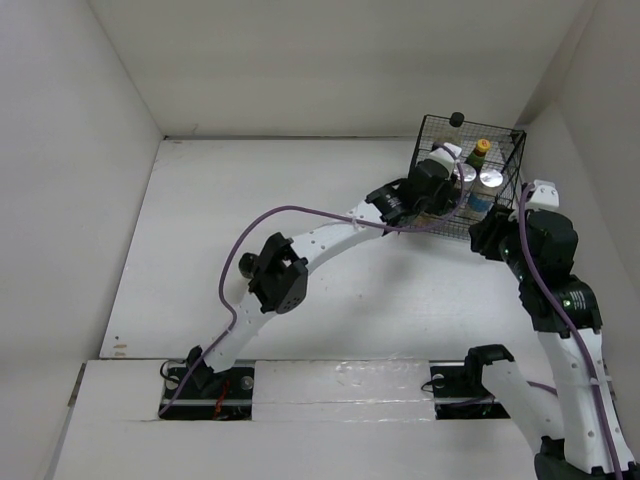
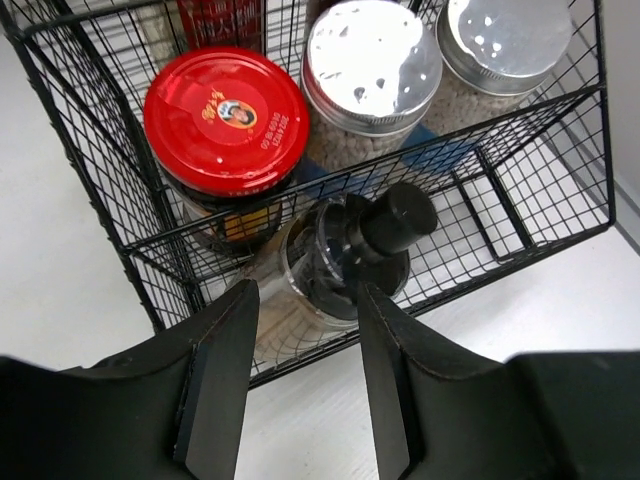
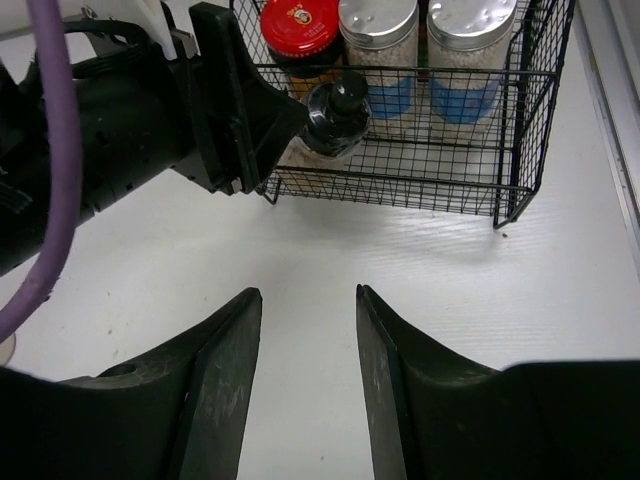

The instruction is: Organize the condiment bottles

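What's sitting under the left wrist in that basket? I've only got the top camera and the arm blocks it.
Observer: A red-lidded jar stands in the wire basket, beside the two silver-capped shakers.
Operator: Anything near the left jaws?
Observer: Yes. A clear jar with a black cap lies tilted at the basket's front, its cap pointing toward the shakers. The left jaws stand apart just short of it.
Operator: And the right jaws?
Observer: Apart and holding nothing, over the table, facing the basket's front wall.
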`<state>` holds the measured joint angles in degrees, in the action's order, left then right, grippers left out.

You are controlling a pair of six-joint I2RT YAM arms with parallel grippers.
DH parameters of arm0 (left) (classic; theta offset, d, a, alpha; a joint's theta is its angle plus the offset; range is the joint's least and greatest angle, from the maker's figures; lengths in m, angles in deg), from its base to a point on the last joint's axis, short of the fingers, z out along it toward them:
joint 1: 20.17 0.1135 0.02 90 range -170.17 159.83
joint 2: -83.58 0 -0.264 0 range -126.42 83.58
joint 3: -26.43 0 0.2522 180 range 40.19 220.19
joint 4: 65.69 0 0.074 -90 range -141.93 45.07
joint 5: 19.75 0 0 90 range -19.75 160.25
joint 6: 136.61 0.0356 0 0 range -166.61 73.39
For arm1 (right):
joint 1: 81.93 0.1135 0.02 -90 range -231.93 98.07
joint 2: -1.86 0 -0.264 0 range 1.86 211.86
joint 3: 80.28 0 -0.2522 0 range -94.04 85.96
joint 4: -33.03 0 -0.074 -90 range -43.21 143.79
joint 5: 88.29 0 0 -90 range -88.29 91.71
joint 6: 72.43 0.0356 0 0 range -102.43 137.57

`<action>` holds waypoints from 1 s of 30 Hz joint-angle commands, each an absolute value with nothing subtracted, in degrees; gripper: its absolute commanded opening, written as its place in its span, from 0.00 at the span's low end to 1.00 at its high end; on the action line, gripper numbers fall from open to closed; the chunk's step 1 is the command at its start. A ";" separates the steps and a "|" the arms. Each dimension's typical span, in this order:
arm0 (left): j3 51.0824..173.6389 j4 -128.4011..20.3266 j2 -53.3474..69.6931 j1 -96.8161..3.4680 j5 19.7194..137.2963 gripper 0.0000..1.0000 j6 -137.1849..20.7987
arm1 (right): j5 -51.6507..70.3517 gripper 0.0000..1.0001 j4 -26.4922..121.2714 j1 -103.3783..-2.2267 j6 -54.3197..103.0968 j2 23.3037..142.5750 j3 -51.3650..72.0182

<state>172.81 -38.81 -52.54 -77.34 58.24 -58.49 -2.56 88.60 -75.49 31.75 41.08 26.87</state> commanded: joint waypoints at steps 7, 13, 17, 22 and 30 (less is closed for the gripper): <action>171.42 -40.15 -45.12 -77.65 59.69 0.40 -62.08 | -4.09 0.49 89.25 -74.63 31.81 38.77 26.37; 168.42 -41.12 -38.24 -77.65 57.77 0.40 -62.08 | -5.15 0.49 88.10 -74.63 31.81 38.77 27.42; 167.72 -40.24 -33.16 -77.65 58.29 0.40 -62.08 | -1.82 0.41 85.74 -74.63 31.81 40.96 27.43; 167.72 -38.23 -26.12 -76.34 57.68 0.42 -65.59 | 8.10 0.10 80.74 -74.63 28.74 43.16 27.43; 144.80 -43.06 1.02 -64.30 53.12 0.76 -75.53 | 14.91 0.20 68.60 -56.12 26.01 59.41 27.26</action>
